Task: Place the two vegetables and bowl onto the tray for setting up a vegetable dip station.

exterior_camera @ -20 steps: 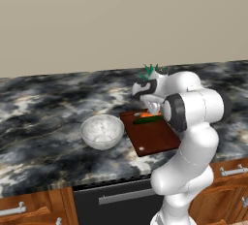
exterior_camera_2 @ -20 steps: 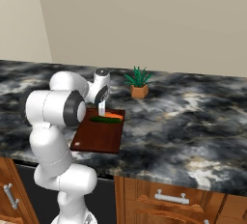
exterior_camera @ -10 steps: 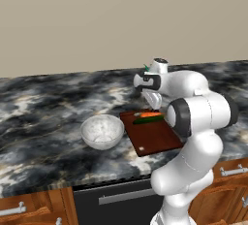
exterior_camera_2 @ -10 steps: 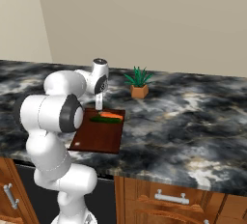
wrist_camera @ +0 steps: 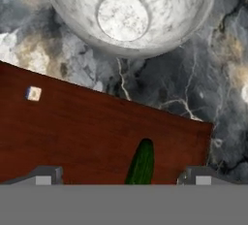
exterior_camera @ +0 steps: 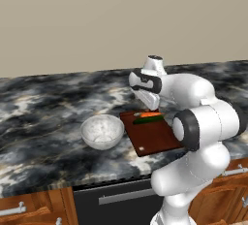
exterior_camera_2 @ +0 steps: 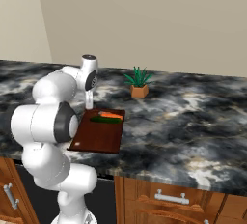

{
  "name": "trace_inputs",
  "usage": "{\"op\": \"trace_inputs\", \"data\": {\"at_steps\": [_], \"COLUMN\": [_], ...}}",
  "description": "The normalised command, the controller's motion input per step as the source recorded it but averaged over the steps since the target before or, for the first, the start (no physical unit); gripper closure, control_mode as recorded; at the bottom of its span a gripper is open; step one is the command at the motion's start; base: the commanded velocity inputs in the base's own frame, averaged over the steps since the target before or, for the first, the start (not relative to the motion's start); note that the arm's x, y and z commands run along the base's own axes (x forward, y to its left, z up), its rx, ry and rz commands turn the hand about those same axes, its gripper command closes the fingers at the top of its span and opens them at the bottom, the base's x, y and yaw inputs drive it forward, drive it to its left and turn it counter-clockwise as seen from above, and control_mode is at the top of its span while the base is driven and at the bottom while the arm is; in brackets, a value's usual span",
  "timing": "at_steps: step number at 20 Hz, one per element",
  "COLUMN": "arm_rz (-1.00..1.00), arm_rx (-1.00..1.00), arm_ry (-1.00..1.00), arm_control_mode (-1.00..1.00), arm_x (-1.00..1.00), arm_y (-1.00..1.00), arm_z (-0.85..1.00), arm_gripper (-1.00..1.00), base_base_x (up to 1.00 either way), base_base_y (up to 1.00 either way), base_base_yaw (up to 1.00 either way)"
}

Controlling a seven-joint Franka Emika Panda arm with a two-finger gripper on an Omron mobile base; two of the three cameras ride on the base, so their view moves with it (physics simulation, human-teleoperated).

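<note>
A: Report the gripper (wrist_camera: 121,175) state and the nearest items.

B: In the hand view, the two finger tips stand wide apart at the bottom edge, with nothing gripped between them; the gripper is open. Between the tips lies the end of the cucumber (wrist_camera: 142,163), dark green and elongated, flat on the tray (wrist_camera: 72,136).

A: Describe the tray.

B: A flat, rectangular, dark reddish-brown wooden board. A small hole (wrist_camera: 33,93) shows near its upper left in the hand view. In the left base view the tray (exterior_camera: 155,139) sits at centre frame, near the front edge of the counter (exterior_camera: 48,107).

A: Position of the vegetables?

B: Both lie on the far end of the tray. In the right base view the carrot (exterior_camera_2: 112,115), slim and orange, lies just behind the cucumber (exterior_camera_2: 103,119), side by side.

A: And the bowl?

B: Round, wide, translucent whitish-grey. In the left base view the bowl (exterior_camera: 102,131) stands on the counter just left of the tray, not on it. The hand view shows the bowl (wrist_camera: 128,10) at the top of the frame, beyond the tray edge.

A: Anything particular to one view?

B: The right base view shows a potted plant (exterior_camera_2: 139,83) at upper centre, behind the tray.
</note>
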Motion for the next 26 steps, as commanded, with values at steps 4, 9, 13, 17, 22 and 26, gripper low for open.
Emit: {"op": "trace_inputs", "data": {"at_steps": [4, 9, 13, 17, 22, 26], "arm_rz": [0.25, 0.23, 0.21, 0.22, 0.17, 0.14], "arm_rx": [-0.01, -0.02, -0.04, -0.03, 0.0, 0.0], "arm_ry": [0.0, -0.02, -0.08, -0.06, -0.11, -0.06], "arm_control_mode": [-1.0, -1.0, -1.0, -1.0, -1.0, -1.0], "arm_x": [-0.54, -0.46, -0.41, -0.31, -0.08, 0.0], "arm_y": [0.27, 0.22, 0.25, 0.34, 0.32, 0.27], "arm_z": [0.0, 0.02, 0.02, 0.0, 0.0, 0.0], "arm_gripper": [-1.0, -1.0, -1.0, -1.0, -1.0, -1.0], "base_base_x": [0.0, 0.0, 0.0, 0.0, 0.0, 0.0], "base_base_y": [0.0, 0.0, 0.0, 0.0, 0.0, 0.0], "base_base_yaw": [0.0, 0.0, 0.0, 0.0, 0.0, 0.0]}}
